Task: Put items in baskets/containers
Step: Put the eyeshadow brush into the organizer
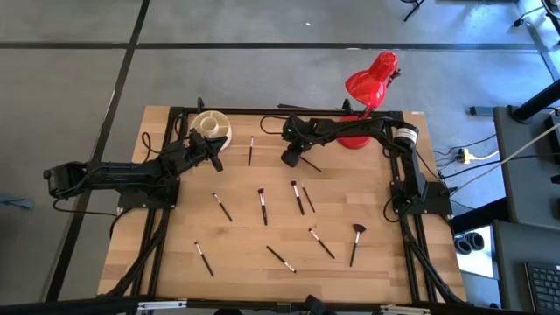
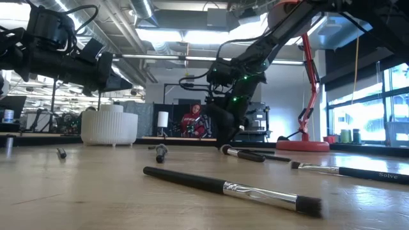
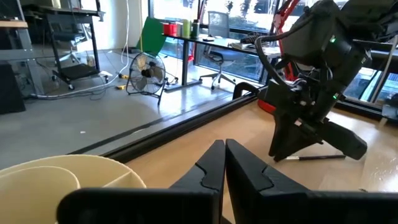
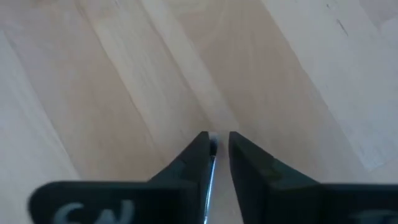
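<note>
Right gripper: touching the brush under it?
Touching. The right wrist view shows the right gripper with its fingers down at the wood and the brush's thin metal shaft lying between them, a gap still on the right side.

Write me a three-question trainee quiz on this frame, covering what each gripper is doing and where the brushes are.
1. True or false: the cream cup sits at the table's far left, beside the left gripper.
2. What lies between the right gripper's fingers in its wrist view?
A. a thin brush handle
B. the lamp's base
C. nothing
3. Fill in: the fan-head brush lies on the table's near ____ side in the high view.

Key: 1 true. 2 A, a thin metallic handle runs between the fingers, low over the wood. 3 right.
</note>
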`<state>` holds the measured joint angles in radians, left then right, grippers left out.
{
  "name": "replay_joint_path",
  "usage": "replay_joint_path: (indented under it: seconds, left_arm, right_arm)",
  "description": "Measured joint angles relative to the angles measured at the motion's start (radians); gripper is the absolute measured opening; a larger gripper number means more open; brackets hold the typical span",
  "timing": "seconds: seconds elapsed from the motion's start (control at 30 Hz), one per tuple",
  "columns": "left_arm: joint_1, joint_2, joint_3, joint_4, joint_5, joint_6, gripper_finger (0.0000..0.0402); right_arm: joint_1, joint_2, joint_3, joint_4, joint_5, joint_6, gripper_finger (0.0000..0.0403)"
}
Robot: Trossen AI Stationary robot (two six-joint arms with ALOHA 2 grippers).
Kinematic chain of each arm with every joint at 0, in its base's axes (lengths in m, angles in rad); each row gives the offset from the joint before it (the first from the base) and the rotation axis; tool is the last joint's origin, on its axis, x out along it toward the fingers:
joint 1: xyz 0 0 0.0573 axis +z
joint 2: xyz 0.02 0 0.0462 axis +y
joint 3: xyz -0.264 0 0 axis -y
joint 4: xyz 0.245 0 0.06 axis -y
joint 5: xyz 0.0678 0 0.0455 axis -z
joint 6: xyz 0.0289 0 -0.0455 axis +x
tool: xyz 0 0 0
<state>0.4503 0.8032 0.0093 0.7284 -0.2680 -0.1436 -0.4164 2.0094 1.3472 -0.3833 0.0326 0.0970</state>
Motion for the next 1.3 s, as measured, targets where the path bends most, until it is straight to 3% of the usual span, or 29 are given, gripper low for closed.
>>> replay_joint_path:
  seconds: [0.2, 0.53, 0.77, 1.1, 1.3]
  left_arm:
    - [0.0, 0.0, 0.0, 0.001, 0.0, -0.001, 0.0008]
    - [0.0, 0.0, 0.0, 0.002, 0.004, -0.028, 0.0013]
    - [0.0, 0.0, 0.0, 0.014, 0.053, -0.008, 0.0047]
    - [-0.043, 0.008, 0.003, 0.148, 0.186, 0.056, 0.014]
    - [-0.075, 0.03, 0.012, 0.195, 0.261, 0.069, 0.0172]
  right_arm:
    - [0.0, -0.001, 0.0, -0.004, -0.027, -0.011, 0.0006]
    - [0.006, -0.028, -0.001, 0.13, -0.103, -0.018, 0.0002]
    - [0.044, -0.055, -0.002, 0.448, -0.174, -0.006, 0.0001]
    - [0.094, -0.05, -0.166, 1.215, -0.22, 0.047, 0.0001]
    - [0.122, -0.048, -0.207, 1.332, -0.219, -0.01, 0.0001]
